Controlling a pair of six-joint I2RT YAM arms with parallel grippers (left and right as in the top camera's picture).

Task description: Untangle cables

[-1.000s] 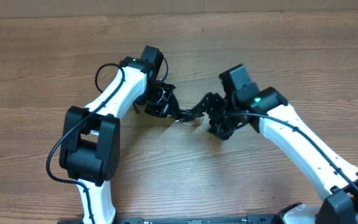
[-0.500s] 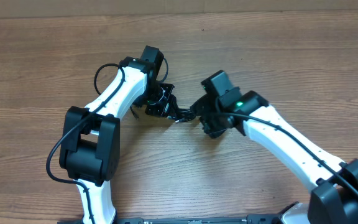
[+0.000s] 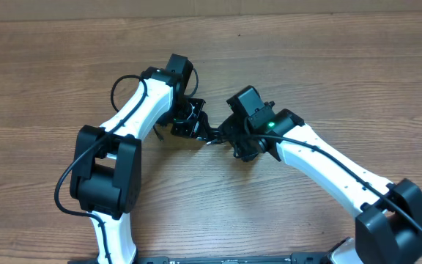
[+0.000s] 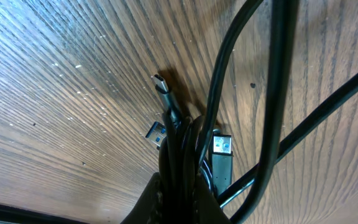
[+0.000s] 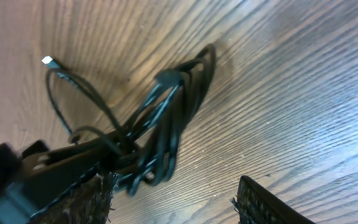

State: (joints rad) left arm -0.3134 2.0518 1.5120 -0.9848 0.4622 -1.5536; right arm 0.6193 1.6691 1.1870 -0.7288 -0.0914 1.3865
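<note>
A bundle of thin black cables point(image 3: 209, 135) is held above the wooden table between the two arms. My left gripper point(image 3: 190, 122) is shut on the bundle; in the left wrist view the cords point(image 4: 182, 149) run out from between its fingers point(image 4: 180, 202), with metallic plug tips point(image 4: 220, 145) fanned out above the wood. My right gripper point(image 3: 233, 139) is open, close beside the bundle's free end. In the right wrist view the looped cables point(image 5: 166, 124) lie just ahead of its left finger, with bare wood between the open fingers point(image 5: 176, 199). One plug tip point(image 5: 47, 60) sticks out at the upper left.
Thicker black cables point(image 3: 127, 82) loop off the left arm and cross the left wrist view point(image 4: 272, 93). The table point(image 3: 328, 66) is bare wood. The left arm's base point(image 3: 145, 259) stands at the front left.
My right arm has moved left toward the bundle, bringing its open gripper right beside the cables. The left arm has held still, gripping the bundle.
</note>
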